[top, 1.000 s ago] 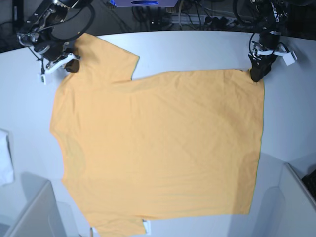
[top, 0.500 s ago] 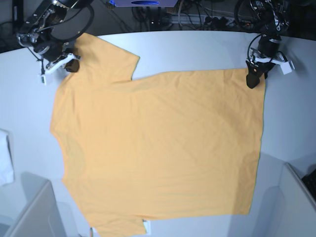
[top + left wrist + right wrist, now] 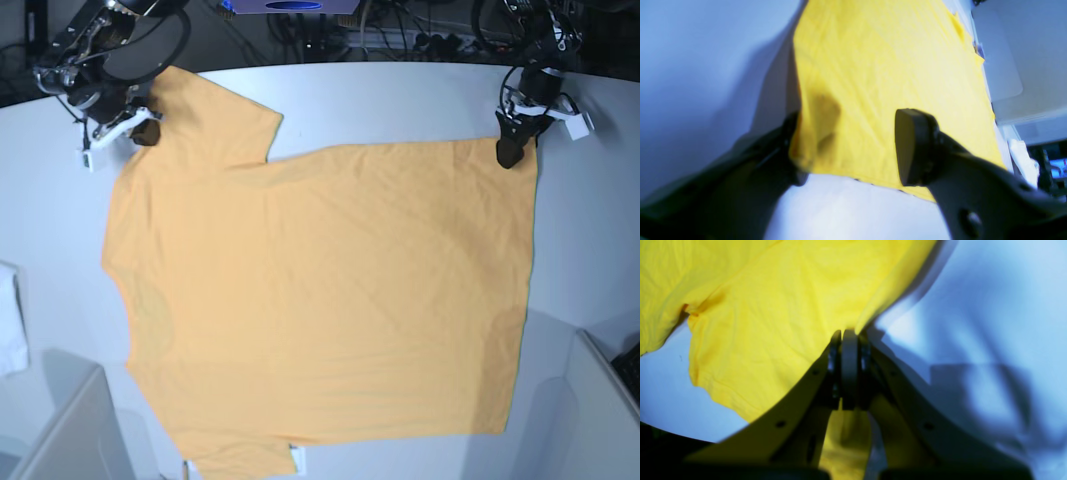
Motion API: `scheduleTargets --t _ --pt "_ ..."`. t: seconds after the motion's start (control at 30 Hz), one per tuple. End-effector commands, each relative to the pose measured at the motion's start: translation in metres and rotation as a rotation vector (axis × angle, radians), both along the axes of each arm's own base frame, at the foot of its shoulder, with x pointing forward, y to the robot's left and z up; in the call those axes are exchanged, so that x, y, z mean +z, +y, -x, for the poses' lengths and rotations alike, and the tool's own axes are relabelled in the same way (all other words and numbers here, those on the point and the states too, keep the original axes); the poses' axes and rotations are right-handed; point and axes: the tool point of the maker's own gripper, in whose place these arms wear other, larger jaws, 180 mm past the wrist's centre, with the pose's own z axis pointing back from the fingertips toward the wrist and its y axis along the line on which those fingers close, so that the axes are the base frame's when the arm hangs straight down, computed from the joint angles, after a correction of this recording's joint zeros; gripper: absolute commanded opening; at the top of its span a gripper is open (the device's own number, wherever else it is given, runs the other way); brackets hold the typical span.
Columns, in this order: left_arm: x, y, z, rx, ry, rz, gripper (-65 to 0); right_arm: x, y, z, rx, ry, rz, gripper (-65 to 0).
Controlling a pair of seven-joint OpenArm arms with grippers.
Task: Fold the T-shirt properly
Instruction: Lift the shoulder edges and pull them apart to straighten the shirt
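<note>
The light-orange T-shirt [image 3: 320,290] lies spread flat on the white table [image 3: 400,100], with one sleeve at the back left and the hem on the right. My left gripper [image 3: 510,150] is open over the shirt's back right corner. In the left wrist view its jaws [image 3: 851,146] straddle the shirt's edge [image 3: 890,66], one finger [image 3: 913,146] above the fabric. My right gripper [image 3: 145,130] is shut on the shirt by the back left sleeve. In the right wrist view its jaws [image 3: 846,340] pinch a fold of fabric [image 3: 773,306].
A white cloth [image 3: 10,320] lies at the table's left edge. Grey bins stand at the front left [image 3: 70,430] and front right [image 3: 600,410]. Cables and equipment [image 3: 400,35] run along the back. A white tag [image 3: 296,460] shows at the shirt's front edge.
My left gripper has stayed open over the shirt's back right corner and shifted slightly left and back. The right gripper and the shirt have stayed put.
</note>
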Motion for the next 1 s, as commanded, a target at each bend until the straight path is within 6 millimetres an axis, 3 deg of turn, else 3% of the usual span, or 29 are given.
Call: scheduleTargets --t 0.0,0.1,0.27,0.4,0.63,0.83,0.97 --pt "-0.038 -0.004 0.041 -0.002 0.227 0.023 -36.9 -0.02 -0.006 0.037 0.035 0.186 0.05 -65.0" --pt "-0.037 -0.002 0.033 0.003 0.213 0.023 -51.5 -0.021 -0.006 0.037 0.035 0.187 0.049 -65.0" --pt "-0.035 -0.003 0.03 -0.004 0.207 0.018 -65.0 -0.02 -0.006 0.037 0.033 0.184 0.049 -65.0" --pt "-0.036 -0.002 0.033 -0.006 0.215 0.015 -65.0 -0.018 -0.014 0.043 0.002 0.185 0.058 -65.0" --pt "-0.03 0.014 0.039 -0.017 0.227 -0.031 -65.0 0.004 -0.032 0.045 -0.017 0.148 0.144 -65.0" --pt "0.0 0.022 0.041 -0.06 0.195 -0.126 -65.0 0.003 -0.024 0.052 -0.013 0.162 0.135 -65.0" --pt "0.005 0.023 0.053 -0.073 0.211 -0.15 -65.0 0.0 -0.022 0.059 -0.013 0.179 0.13 -65.0"
